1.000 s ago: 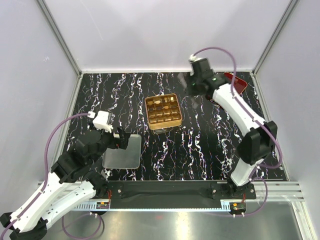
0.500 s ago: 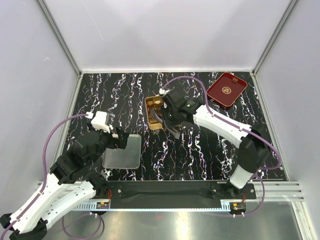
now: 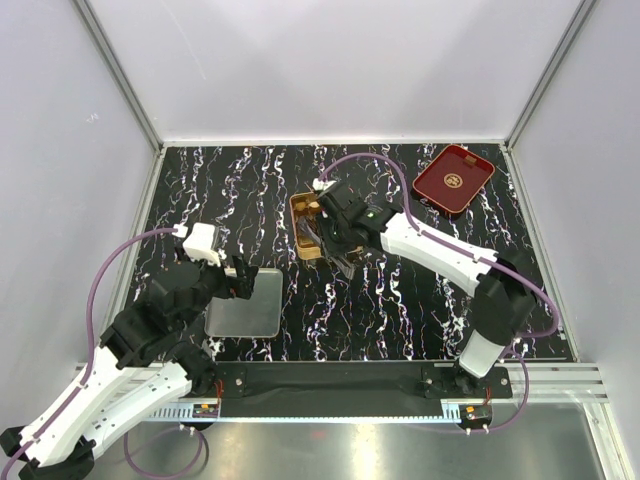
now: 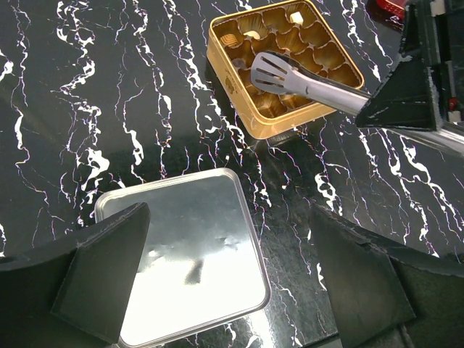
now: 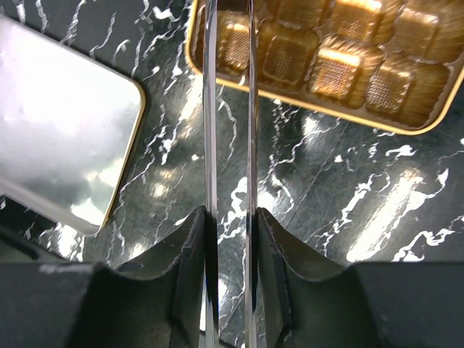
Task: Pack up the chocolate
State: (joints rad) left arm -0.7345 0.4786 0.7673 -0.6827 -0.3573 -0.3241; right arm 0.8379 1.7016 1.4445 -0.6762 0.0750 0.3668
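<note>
The gold tin [image 3: 303,214] with a grid of cells lies mid-table. In the left wrist view the tin [image 4: 290,122] holds two tan pieces of chocolate [image 4: 251,34] in its far cells; most other cells look bare. My right gripper [image 3: 341,238] is shut on metal tongs [image 4: 304,80], whose tips hover over the tin's near cells. In the right wrist view the gripper [image 5: 230,217] clamps the two tong arms [image 5: 210,109], nearly together, reaching to the tin [image 5: 341,72]. My left gripper [image 3: 240,280] is open and empty over the table [image 4: 232,283].
A silver lid [image 3: 243,305] lies flat at the near left under my left gripper, and shows in the left wrist view [image 4: 188,254] and the right wrist view [image 5: 58,130]. A dark red tray [image 3: 454,180] sits at the back right corner.
My right arm swung from the back right by the red tray to the gold tin, bringing the tongs over it. The left arm has not moved.
</note>
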